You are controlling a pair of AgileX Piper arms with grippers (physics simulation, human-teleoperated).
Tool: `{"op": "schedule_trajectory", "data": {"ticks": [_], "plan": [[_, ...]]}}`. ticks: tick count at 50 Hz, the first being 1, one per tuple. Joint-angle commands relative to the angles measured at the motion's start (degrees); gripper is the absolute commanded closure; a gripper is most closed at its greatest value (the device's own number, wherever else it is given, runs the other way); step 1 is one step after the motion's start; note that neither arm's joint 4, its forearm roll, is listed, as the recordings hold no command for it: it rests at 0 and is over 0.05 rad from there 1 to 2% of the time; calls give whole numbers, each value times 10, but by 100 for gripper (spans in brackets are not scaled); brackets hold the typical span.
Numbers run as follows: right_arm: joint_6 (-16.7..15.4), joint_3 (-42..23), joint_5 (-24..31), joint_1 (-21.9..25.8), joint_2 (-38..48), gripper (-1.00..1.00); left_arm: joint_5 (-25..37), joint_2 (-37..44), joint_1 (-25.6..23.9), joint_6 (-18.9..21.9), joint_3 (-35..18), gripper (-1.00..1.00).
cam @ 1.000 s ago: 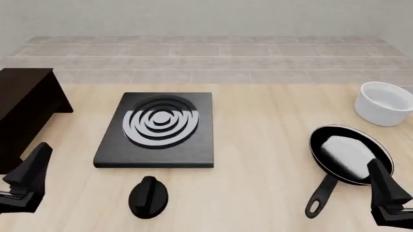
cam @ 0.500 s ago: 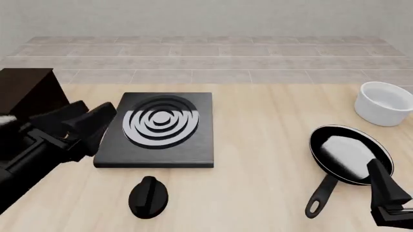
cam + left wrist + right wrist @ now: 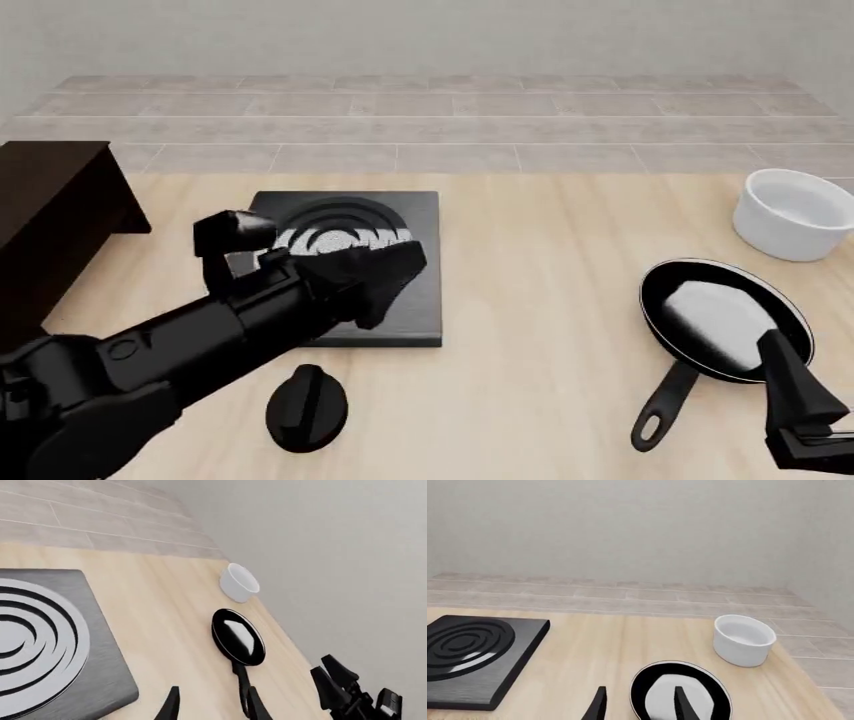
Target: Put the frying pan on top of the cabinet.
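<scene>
Front view shows the frying pan (image 3: 725,320) on the table's right side near the white bowl (image 3: 797,213), the cabinet (image 3: 54,240) far left. Both the left gripper (image 3: 387,275) over the stove slab (image 3: 327,300) and the right gripper (image 3: 636,704) are parted, holding nothing.

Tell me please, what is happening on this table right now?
Nothing is held yet. The left arm reaches out over the flat black stove slab with silver rings, its end effector open and pointing toward the glossy black frying pan with the long handle. The pan lies on the light wooden table near the white round bowl. The right end effector is open just beside the pan. The large dark brown cabinet stands at the far left, its top not yet carrying the pan.
</scene>
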Motion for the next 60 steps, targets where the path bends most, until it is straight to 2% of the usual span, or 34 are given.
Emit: {"op": "schedule_trajectory", "data": {"ticks": [1,9,11,26,60], "plan": [[-2,0,1,0,0,-100,-32,89,-53,-57,-33,-100],[-4,0,1,0,0,-100,-48,135,-70,-63,-56,-100],[-4,0,1,0,0,-100,-57,155,-75,-77,-59,-100],[-6,0,-1,-1,0,-100,-71,220,-109,-73,-96,-100],[0,0,-1,-3,0,-100,-117,370,-108,-85,-182,-100]]}}
